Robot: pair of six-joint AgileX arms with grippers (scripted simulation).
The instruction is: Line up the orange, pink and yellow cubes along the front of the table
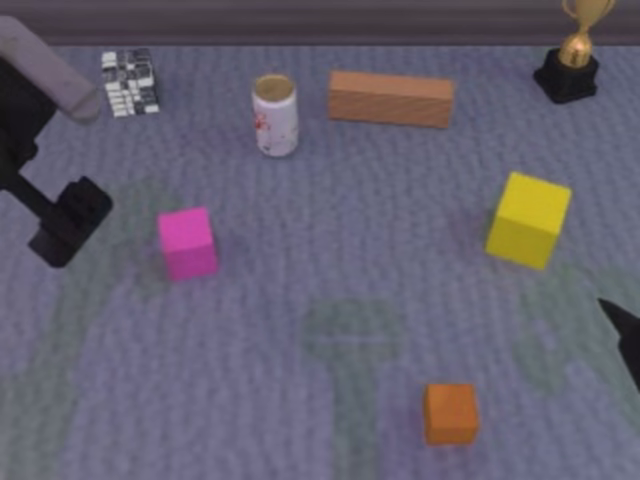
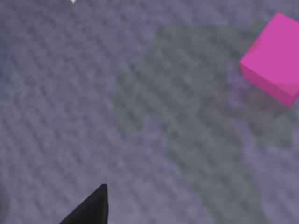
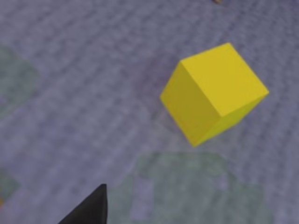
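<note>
Sitting apart on the table (image 1: 330, 270): pink cube (image 1: 187, 243) at left, yellow cube (image 1: 528, 219) at right, orange cube (image 1: 450, 413) near the front. Along the back: patterned cube (image 1: 130, 82), can (image 1: 274, 115), wooden block (image 1: 390, 98), trophy (image 1: 574, 55); nothing between the cubes. Left gripper (image 1: 68, 222) just beside pink, right gripper (image 1: 624, 335) at the right edge near yellow; open or closed, cannot tell for either.

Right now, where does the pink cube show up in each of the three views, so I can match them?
Top view: the pink cube sits left of centre on the table, just right of the left gripper.
Left wrist view: the pink cube lies at the picture's edge, partly cut off.
Right wrist view: not in it; only the yellow cube shows.
Shared landmark: the greenish patch beside the pink cube.
</note>
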